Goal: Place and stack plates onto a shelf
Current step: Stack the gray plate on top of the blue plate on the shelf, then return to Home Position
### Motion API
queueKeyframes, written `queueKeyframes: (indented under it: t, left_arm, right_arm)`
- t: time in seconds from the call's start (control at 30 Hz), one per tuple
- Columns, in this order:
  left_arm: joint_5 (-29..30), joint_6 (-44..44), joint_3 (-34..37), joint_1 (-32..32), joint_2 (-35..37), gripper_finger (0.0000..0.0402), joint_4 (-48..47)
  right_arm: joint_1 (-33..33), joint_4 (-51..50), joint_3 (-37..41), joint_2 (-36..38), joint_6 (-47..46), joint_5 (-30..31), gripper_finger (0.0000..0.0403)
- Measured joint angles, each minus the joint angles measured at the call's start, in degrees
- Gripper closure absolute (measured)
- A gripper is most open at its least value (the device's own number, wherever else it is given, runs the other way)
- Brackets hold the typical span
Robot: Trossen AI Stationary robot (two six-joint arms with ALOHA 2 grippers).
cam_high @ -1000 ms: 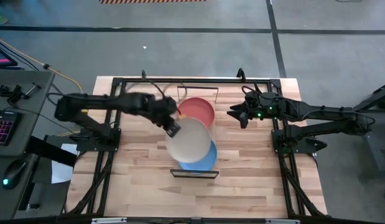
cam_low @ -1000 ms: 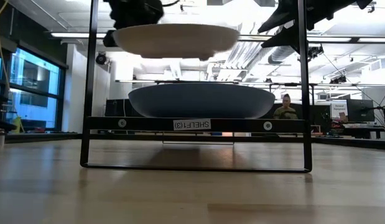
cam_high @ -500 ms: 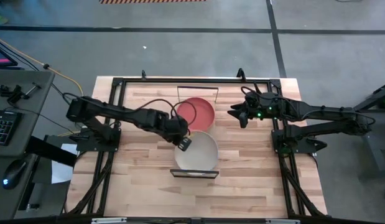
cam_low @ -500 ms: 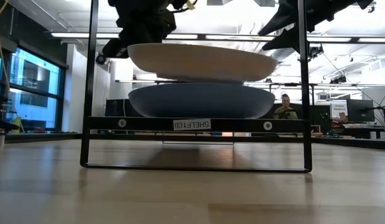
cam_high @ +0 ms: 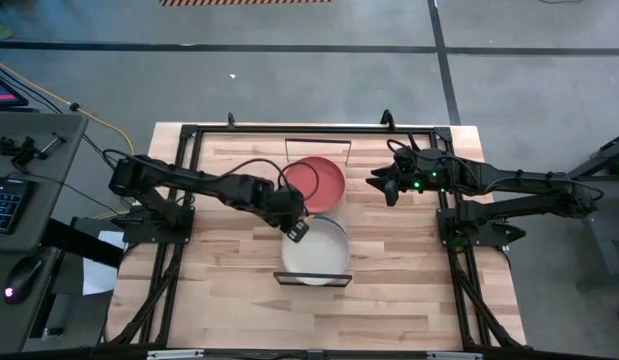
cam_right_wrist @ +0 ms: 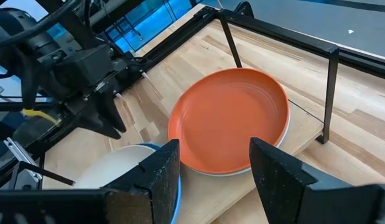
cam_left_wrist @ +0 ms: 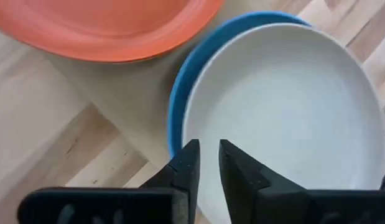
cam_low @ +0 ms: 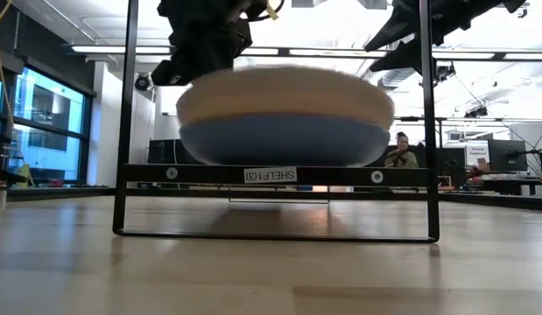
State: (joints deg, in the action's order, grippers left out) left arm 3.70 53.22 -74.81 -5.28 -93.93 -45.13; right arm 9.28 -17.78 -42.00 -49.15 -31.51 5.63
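Note:
The shelf (cam_low: pixel 271 175) stands mid-table, with wire frames at its near and far ends. At its near end the cream plate (cam_high: pixel 317 252) (cam_low: pixel 284 92) lies on the blue plate (cam_low: pixel 284 144) (cam_left_wrist: pixel 178 106). At the far end the red plate (cam_high: pixel 317 180) (cam_right_wrist: pixel 232 118) lies on a pale plate whose rim (cam_right_wrist: pixel 287 132) peeks out. My left gripper (cam_high: pixel 295 230) (cam_left_wrist: pixel 208 155) hovers at the cream plate's far-left rim, with its fingers a little apart. My right gripper (cam_high: pixel 382 187) (cam_right_wrist: pixel 214 155) waits open to the right of the red plate. My left gripper comes from above, slanting down, with one finger (cam_left_wrist: pixel 187 163) outside the cream plate's far-left rim (cam_left_wrist: pixel 187 127) and the other finger (cam_left_wrist: pixel 232 163) over its bowl. Whether they touch the rim, I cannot tell. The plate rests on the blue plate.
The shelf's black wire frames (cam_high: pixel 319 145) (cam_high: pixel 312 280) rise at both short ends. Black rails of the arm mounts (cam_high: pixel 179 240) (cam_high: pixel 454 240) run along the table's left and right sides. Bare wood lies either side of the shelf.
My left gripper carried the cream plate down and toward the table's near edge until it was over the blue plate. The plate, at first high and then tilted just above the blue one, has now come down onto it. The gripper's height has barely changed in the last half second.

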Motion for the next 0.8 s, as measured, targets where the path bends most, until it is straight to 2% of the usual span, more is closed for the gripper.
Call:
queueKeyframes:
  t: [0.13, 0.27, 0.43, 0.53, 0.6, 0.7, 0.8]
  left_arm:
    - [-0.14, -3.55, 0.07, 0.75, 0.84, 0.0326, -0.67]
    - [0.09, -8.70, 0.05, 3.13, 5.75, 0.0302, -1.05]
    - [8.10, -15.61, 0.09, 5.92, 16.23, 0.0283, 1.32]
    - [12.72, -20.20, 0.63, 6.38, 23.21, 0.0278, 7.52]
    - [12.96, -22.80, 3.19, 6.51, 27.83, 0.0277, 13.99]
    - [11.09, -27.08, 10.21, 6.37, 34.32, 0.0278, 25.38]
    - [6.23, -29.88, 19.66, 5.70, 40.07, 0.0280, 37.75]
  right_arm:
    - [0.00, 0.00, 0.00, 0.00, -1.01, 0.00, 0.0227]
    - [0.00, 0.14, 0.00, 0.00, -1.16, -0.04, 0.0227]
    - [0.00, 3.53, 0.02, 0.00, -2.10, -0.54, 0.0227]
    - [0.00, 7.12, 0.02, -0.02, -2.12, -1.71, 0.0227]
    - [0.00, 9.86, 0.02, -0.02, -2.03, -2.63, 0.0227]
    - [-0.02, 13.18, 0.02, -0.02, -0.79, -2.93, 0.0227]
    - [-0.02, 15.23, 0.02, -0.02, 0.51, -2.97, 0.0227]
